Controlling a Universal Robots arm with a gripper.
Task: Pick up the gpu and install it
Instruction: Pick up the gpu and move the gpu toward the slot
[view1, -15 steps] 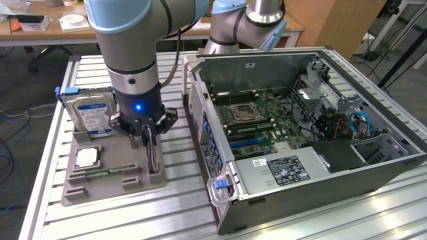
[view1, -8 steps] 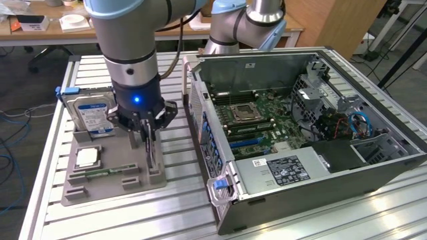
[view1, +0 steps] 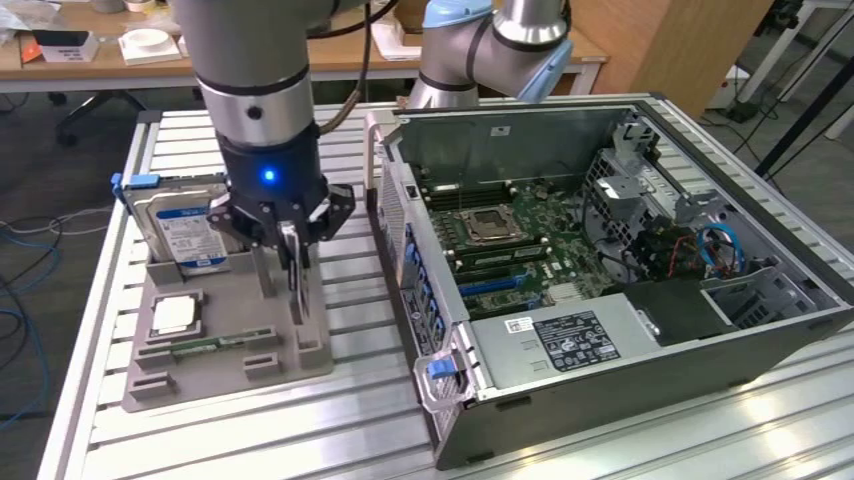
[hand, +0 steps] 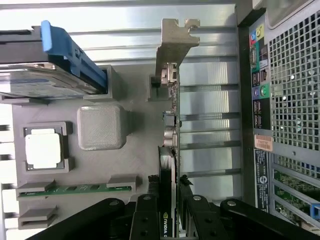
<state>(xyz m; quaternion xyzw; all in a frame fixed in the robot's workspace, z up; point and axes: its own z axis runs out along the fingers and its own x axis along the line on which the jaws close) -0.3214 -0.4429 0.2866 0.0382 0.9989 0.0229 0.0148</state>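
The gpu (view1: 296, 283) stands on edge at the right side of the grey parts holder (view1: 254, 345). In the wrist view the gpu (hand: 169, 127) runs edge-on away from me, with its silver bracket (hand: 175, 42) at the far end. My gripper (view1: 287, 228) comes straight down on the card's upper edge. The gripper (hand: 168, 202) is shut on the gpu, a black finger (hand: 146, 212) pressed against each face. I cannot tell whether the card's lower edge still rests in the holder's slot. The open computer case (view1: 601, 270) lies to the exterior view's right, its motherboard (view1: 514, 230) exposed.
The holder (hand: 135, 150) also carries a silver hard drive (view1: 180, 225) with a blue label, a square processor (view1: 176, 315) and a green memory stick (view1: 214, 345). The case's rear panel (hand: 285, 100) is close beside the card. A second arm (view1: 494, 45) stands behind the case.
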